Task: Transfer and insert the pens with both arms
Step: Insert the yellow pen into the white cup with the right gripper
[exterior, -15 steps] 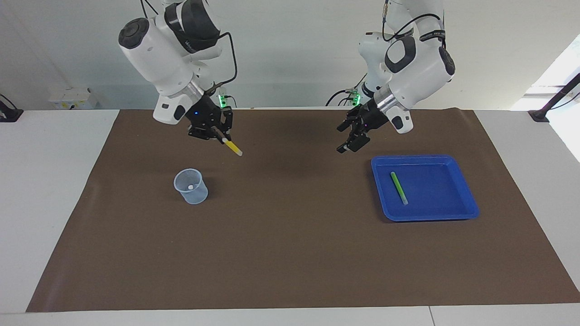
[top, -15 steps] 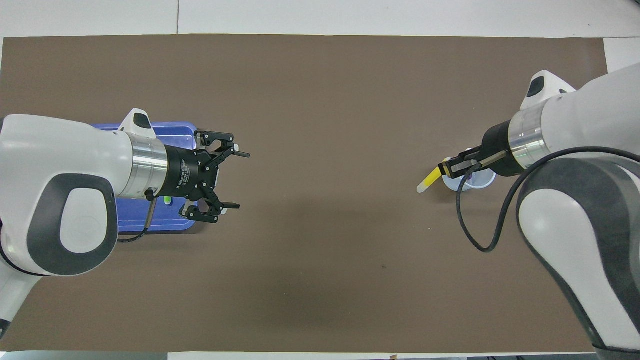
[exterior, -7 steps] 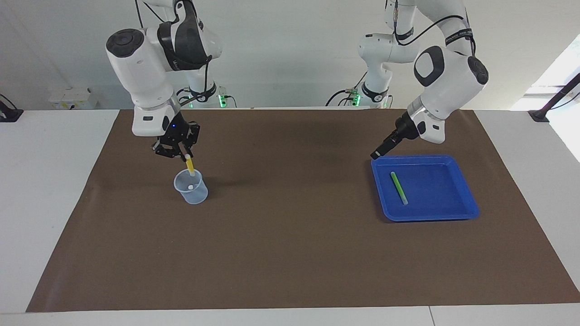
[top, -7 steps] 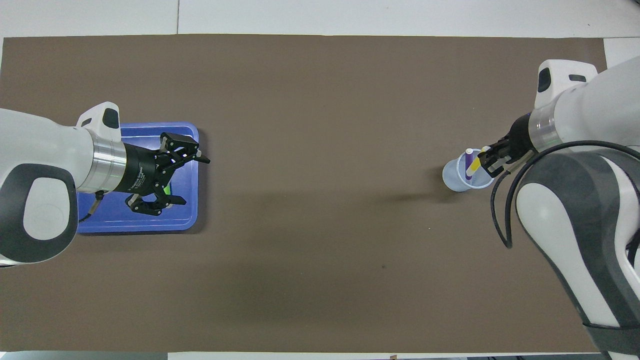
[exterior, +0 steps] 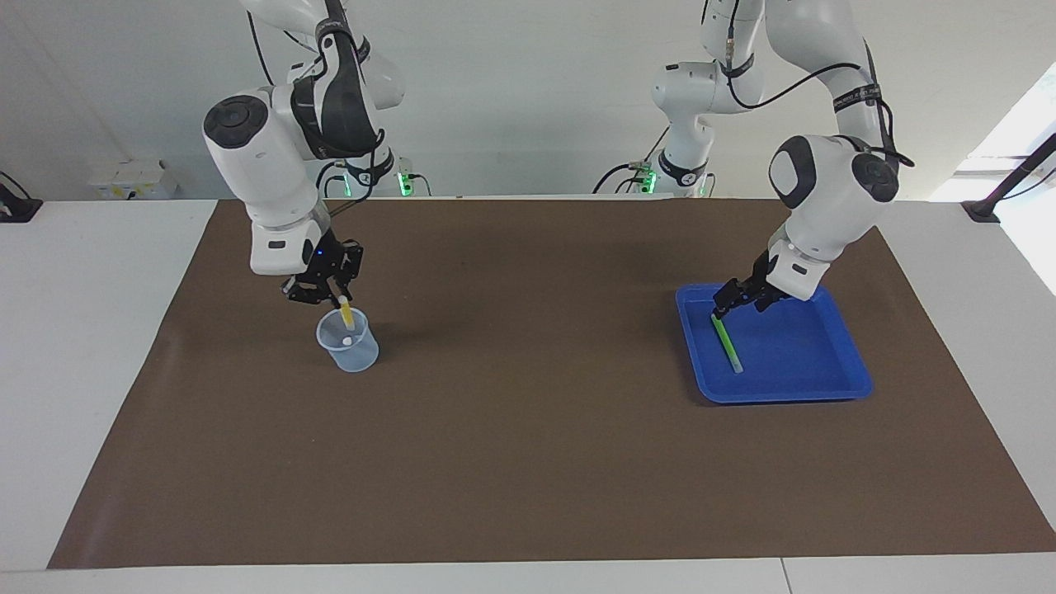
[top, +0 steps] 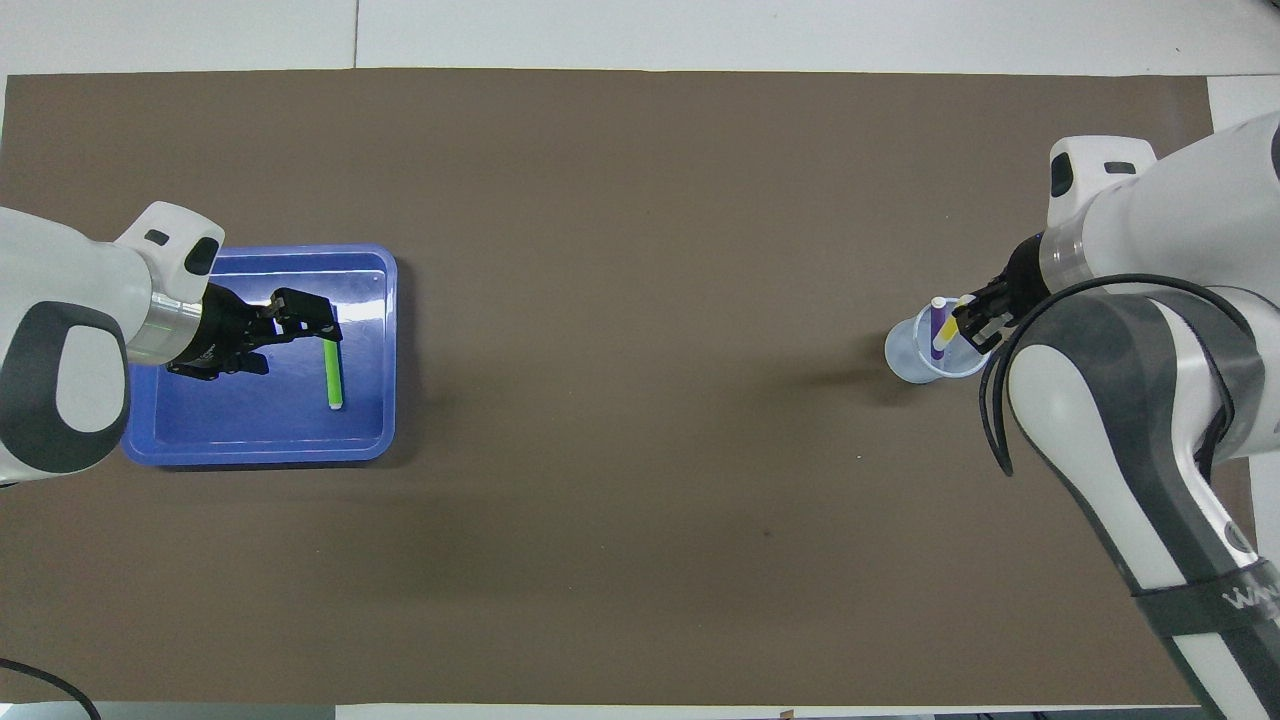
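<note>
While the right gripper (exterior: 337, 290) hangs over the clear cup (exterior: 348, 341), its fingers are clenched on the yellow pen (exterior: 346, 313), which stands nearly upright with its lower end inside the cup's rim. A purple pen (top: 937, 328) with a pale top already leans in that cup, which sits on the brown mat (exterior: 528, 462) toward the right arm's end of the table. At the left arm's end, the left gripper (exterior: 724, 302) is low over the blue tray (exterior: 825, 392), jaws spread and empty, just at the end of the green pen (exterior: 727, 342) away from the robot. That pen lies flat in the tray, near the tray edge that faces the cup.
</note>
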Robot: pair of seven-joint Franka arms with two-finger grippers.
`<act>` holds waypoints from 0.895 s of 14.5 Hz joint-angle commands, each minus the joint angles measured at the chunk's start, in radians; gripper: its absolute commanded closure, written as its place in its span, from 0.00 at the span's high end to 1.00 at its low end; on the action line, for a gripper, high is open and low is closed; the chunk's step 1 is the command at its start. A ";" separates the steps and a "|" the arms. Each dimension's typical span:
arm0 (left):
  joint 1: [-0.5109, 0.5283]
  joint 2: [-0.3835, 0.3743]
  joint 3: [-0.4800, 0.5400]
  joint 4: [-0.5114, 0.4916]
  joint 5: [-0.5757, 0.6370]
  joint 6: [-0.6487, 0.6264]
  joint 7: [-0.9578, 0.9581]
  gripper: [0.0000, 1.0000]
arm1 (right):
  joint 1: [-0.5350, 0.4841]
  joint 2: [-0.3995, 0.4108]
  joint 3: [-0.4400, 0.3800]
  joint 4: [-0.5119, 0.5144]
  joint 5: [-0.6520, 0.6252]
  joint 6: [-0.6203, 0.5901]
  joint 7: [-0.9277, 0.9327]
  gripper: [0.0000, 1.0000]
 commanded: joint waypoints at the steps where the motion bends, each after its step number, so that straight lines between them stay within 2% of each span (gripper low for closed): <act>1: -0.005 0.050 0.000 -0.005 0.105 0.067 0.091 1.00 | -0.016 -0.046 0.012 -0.061 -0.018 0.028 -0.013 0.33; 2: -0.005 0.064 -0.001 -0.006 0.130 0.083 0.091 1.00 | -0.015 -0.044 0.012 -0.059 -0.018 0.028 -0.009 0.58; 3: -0.008 0.081 -0.001 -0.006 0.136 0.095 0.093 0.99 | -0.013 -0.044 0.012 -0.055 -0.018 0.028 -0.009 0.73; 4: -0.011 0.098 -0.001 -0.006 0.136 0.106 0.093 0.97 | -0.015 -0.041 0.012 -0.050 -0.018 0.027 -0.009 0.86; 6: -0.010 0.121 -0.001 -0.008 0.136 0.126 0.091 0.88 | -0.015 -0.029 0.013 0.000 0.000 0.001 -0.009 0.98; 7: -0.008 0.127 -0.003 -0.009 0.136 0.141 0.091 0.86 | -0.007 -0.021 0.015 0.028 0.032 -0.023 -0.006 1.00; 9: -0.016 0.144 -0.003 -0.019 0.136 0.158 0.084 0.80 | -0.004 -0.013 0.013 0.057 0.185 -0.077 0.029 1.00; 11: -0.019 0.155 -0.001 -0.019 0.136 0.167 0.084 0.73 | 0.001 -0.021 0.015 0.057 0.288 -0.114 0.173 1.00; 13: -0.019 0.155 -0.001 -0.020 0.136 0.166 0.082 0.62 | 0.004 -0.026 0.021 0.051 0.406 -0.116 0.368 1.00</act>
